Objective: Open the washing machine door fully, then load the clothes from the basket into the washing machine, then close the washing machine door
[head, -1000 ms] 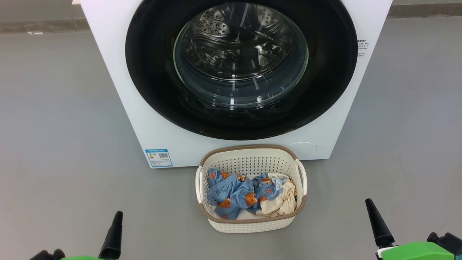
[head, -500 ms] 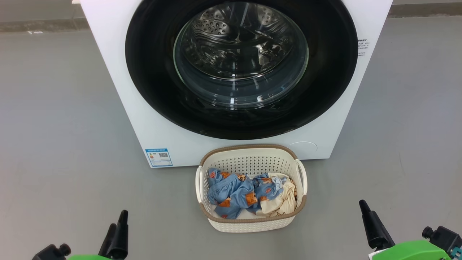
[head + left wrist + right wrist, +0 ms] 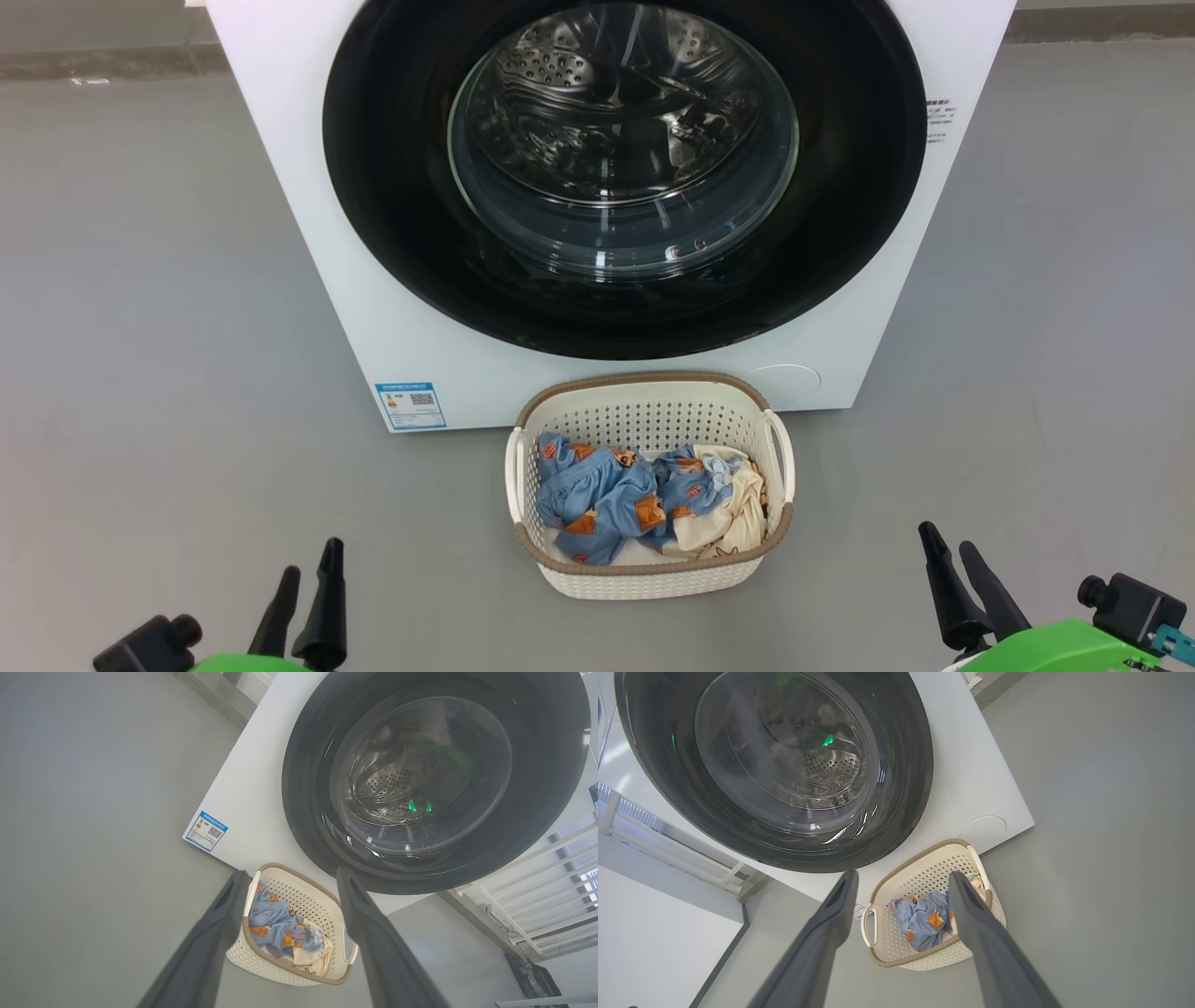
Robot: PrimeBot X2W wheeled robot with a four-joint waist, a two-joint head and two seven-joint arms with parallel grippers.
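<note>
The grey floor point(image 3: 140, 327) bears the washing machine point(image 3: 485, 387) and basket point(image 3: 653, 579).

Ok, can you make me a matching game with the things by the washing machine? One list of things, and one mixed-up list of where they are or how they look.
Things
1. washing machine door
2. basket
3. clothes
4. blue label sticker

Clues
A. lying inside the basket
B. round, glossy black, shut
C. standing on the floor in front of the washing machine
D. stuck low on the machine's white front

Pairs: 1-B, 2-C, 3-A, 4-D
</note>
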